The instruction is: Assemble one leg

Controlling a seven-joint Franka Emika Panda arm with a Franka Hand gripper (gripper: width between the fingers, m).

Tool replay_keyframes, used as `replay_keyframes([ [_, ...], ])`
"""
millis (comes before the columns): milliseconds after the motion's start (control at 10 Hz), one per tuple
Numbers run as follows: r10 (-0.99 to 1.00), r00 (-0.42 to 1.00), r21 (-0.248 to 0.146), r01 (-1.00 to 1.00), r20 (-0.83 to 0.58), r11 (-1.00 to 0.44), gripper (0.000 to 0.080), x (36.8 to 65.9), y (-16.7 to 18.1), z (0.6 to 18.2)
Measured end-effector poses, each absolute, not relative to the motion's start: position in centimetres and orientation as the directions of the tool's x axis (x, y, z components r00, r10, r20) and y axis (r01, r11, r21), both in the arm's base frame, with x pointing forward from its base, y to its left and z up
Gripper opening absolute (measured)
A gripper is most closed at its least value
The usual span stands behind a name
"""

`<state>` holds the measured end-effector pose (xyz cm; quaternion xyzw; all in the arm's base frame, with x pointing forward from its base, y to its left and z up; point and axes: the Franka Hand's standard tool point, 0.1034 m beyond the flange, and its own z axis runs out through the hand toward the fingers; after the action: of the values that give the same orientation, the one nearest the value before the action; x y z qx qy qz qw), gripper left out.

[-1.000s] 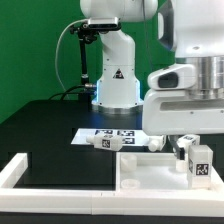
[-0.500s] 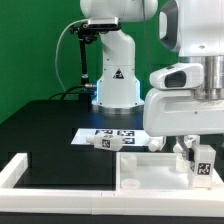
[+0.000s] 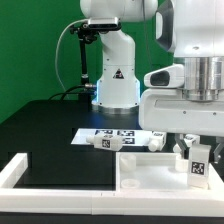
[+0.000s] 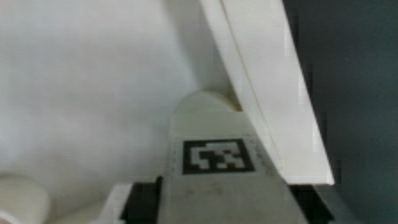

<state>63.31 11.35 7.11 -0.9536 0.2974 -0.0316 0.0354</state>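
One leg sat pinched between your gripper fingers, upright over the tray, near its rim on the exterior view's right. Its long axis ran roughly vertical, tagged face toward the exterior camera; in the wrist view its far end tapered toward the tray floor beside the rim. You could judge it light, stiff and rather slick plastic, so a grip across its flat sides near the tag suited it. Two more legs lay flat by the marker board.
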Motion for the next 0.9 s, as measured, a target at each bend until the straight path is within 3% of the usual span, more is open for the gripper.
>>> replay_keyframes([
  [300, -0.897, 0.436, -0.129, -0.896, -0.079, -0.424, 0.0290, 63.34, 11.51, 6.97],
  [500, -0.944, 0.312, -0.125, -0.946, -0.111, -0.298, 0.0290, 63.37, 11.61, 6.97],
  [600, -0.937, 0.331, -0.127, -0.940, -0.108, -0.317, 0.0375, 63.37, 11.60, 6.97],
  [700, -0.930, 0.351, -0.130, -0.933, -0.106, -0.337, 0.0375, 63.37, 11.60, 6.97],
  [800, -0.925, 0.365, -0.130, -0.927, -0.103, -0.351, 0.0547, 63.36, 11.53, 6.96],
  [900, -0.821, 0.567, -0.143, -0.820, -0.074, -0.553, 0.0547, 63.33, 10.84, 6.90],
])
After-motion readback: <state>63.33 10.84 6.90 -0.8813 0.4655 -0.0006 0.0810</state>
